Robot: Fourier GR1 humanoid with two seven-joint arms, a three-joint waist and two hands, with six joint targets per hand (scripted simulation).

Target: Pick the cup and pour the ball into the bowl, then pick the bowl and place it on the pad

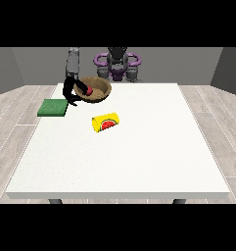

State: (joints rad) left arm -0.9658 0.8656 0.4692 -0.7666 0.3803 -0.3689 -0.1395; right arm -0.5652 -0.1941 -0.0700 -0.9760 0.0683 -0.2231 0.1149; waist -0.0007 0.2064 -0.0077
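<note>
A broad white bench [139, 147] carries a round brown bowl [101, 88], tilted with a red ball [90, 91] inside, beside a flat green square pad [53, 107]. The yellow cup [106, 122], printed with a watermelon slice, lies on its side. The black hand at the view's left [70, 91] curls round the bowl's rim.

From the bowl [93, 91], you have open table [153, 147] toward the camera and the view's right; only the toppled cup [106, 122] lies there. The pad [53, 107] sits just beside the bowl at the view's left.
</note>
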